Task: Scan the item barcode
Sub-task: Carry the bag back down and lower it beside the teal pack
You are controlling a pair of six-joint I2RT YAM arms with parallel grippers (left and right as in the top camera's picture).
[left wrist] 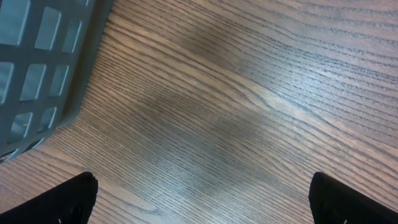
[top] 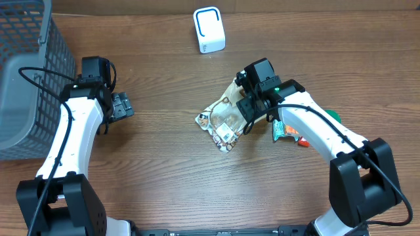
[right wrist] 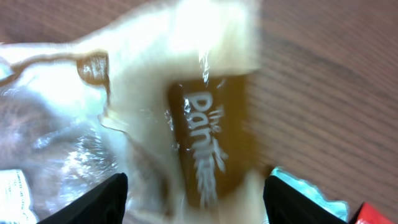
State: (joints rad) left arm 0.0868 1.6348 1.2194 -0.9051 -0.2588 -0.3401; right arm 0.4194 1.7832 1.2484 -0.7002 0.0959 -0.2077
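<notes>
Two hands share this job: our right hand [top: 244, 113] hangs tilted over the clear snack bag [top: 220, 122], fingers spread and pinching nothing. The bag lies mid-counter [top: 164, 187], its white label up, probably for the scanner [top: 209, 30] at the far edge. Our left hand [top: 122, 106] hovers wide open beside the basket [top: 26, 85].

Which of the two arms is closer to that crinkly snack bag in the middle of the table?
Right. The right gripper hangs over the snack bag at its upper right edge; the left gripper sits far off to its left, beside the grey basket.
</notes>
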